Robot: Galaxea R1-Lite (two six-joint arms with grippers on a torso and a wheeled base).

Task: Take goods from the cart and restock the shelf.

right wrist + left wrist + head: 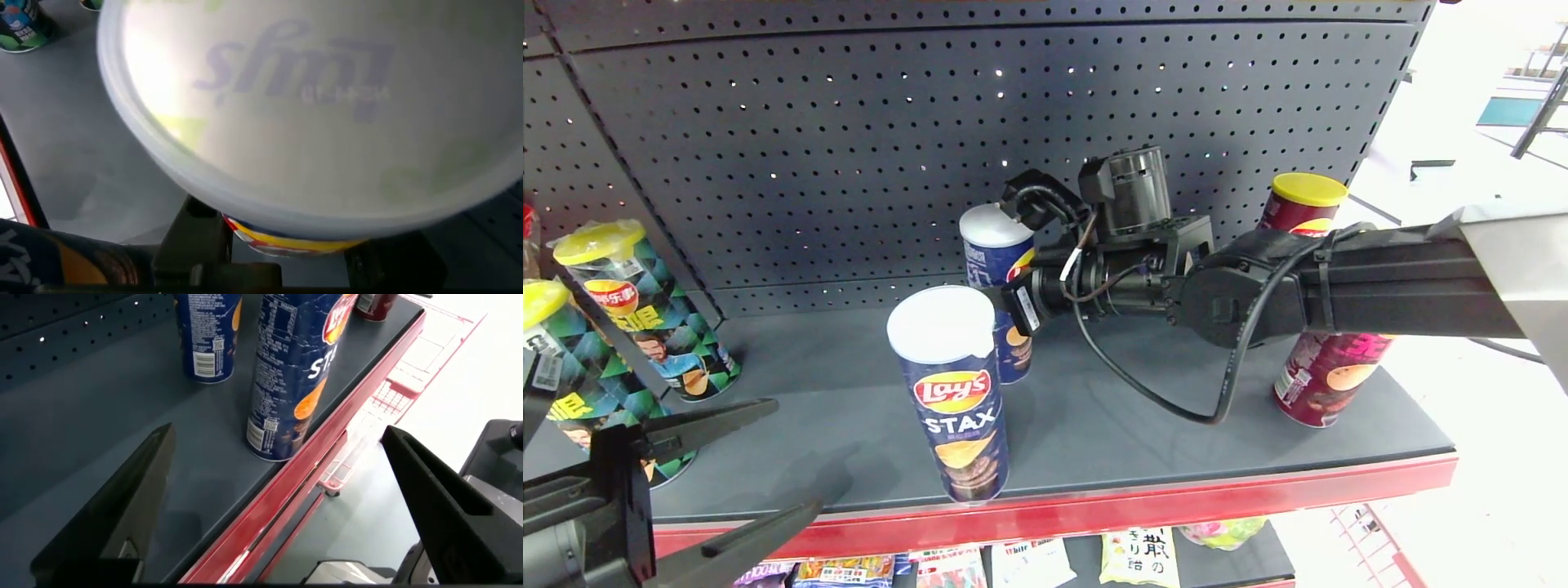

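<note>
Two blue chip cans with white lids stand on the dark shelf (1094, 425). The front can (952, 400) is near the red shelf edge; the rear can (995, 253) is close to the pegboard. My right gripper (1013, 304) comes in from the right at the rear can's mid-height and is opening. In the right wrist view that can's lid (319, 106) looms above the fingers (184, 245). My left gripper (796, 456) hangs open at the lower left, before the shelf edge. In the left wrist view it (278, 449) is empty, and the front can (294, 376) stands beyond it.
Teal cans with yellow lids (645, 310) stand at the shelf's left. A maroon can with a yellow lid (1319, 359) stands at the right, behind my right arm. Snack bags (1029, 563) fill the lower shelf. A red wire cart (409, 367) is below the shelf edge.
</note>
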